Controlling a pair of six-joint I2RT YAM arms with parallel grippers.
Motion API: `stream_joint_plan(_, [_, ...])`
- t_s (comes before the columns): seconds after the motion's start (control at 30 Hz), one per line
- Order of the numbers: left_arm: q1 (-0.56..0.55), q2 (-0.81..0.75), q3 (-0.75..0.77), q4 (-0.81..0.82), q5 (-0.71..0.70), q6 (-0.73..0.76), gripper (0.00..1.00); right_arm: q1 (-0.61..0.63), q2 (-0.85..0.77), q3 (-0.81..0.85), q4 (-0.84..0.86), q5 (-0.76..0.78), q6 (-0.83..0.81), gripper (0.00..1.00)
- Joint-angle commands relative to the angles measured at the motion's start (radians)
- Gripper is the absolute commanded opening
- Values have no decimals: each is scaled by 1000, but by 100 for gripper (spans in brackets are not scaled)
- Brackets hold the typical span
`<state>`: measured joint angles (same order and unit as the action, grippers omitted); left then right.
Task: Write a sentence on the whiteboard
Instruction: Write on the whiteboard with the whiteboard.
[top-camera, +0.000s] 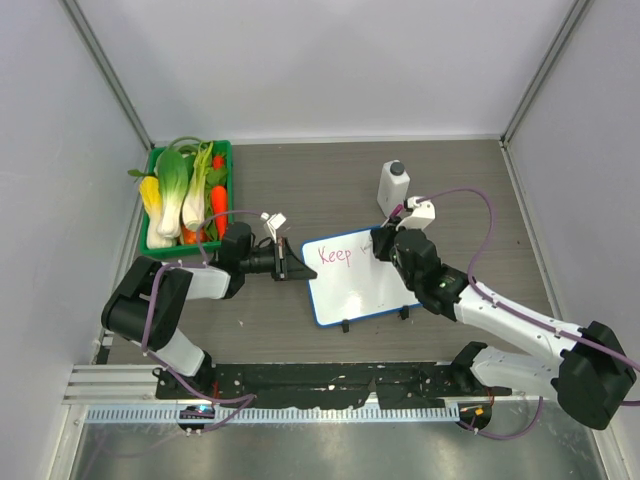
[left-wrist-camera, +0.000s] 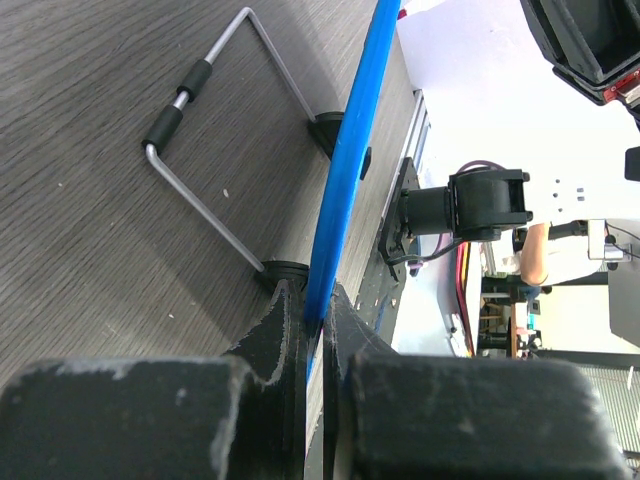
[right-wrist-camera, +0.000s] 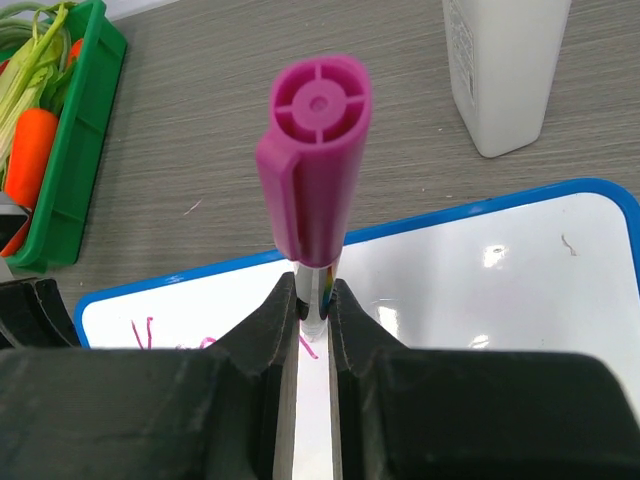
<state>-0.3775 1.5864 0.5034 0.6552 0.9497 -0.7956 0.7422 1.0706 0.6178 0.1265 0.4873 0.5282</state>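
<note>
The sentence (top-camera: 335, 255) reads only "Keep", so I judge I'm on the next word. To do it well I should rest the marker (right-wrist-camera: 315, 160) lightly on the board (top-camera: 360, 295) and run small, even strokes rightward on the same line, never pressing hard enough to skid the board over the table (top-camera: 450, 180). My left hand (left-wrist-camera: 318, 312) is clamped tight on the board's blue rim at its left edge, bracing it. My right hand (right-wrist-camera: 315, 305) is closed on the marker's barrel, purple end up, tip hidden between my fingers, just right of "Keep". The board sits between my arms.
</note>
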Motion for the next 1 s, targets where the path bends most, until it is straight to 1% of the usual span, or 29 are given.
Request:
stream_joint_plan(0.0, [-17,-3,4,-77,-38,33,0,-3,-17,-16,-7,2,12,2])
stream_joint_plan(0.57, [-21,-2,4,-77,-42,33,0,-3,-54,-92,-28,-69,46,1])
stream_joint_plan(0.77, [-21,1,4,-77,-42,35,0,-3,-84,-73,-31,-61,29,1])
stream_joint_plan(0.97, [-21,-2,4,-80,-42,35,0,-3,-118,-17,-25,-69,27,1])
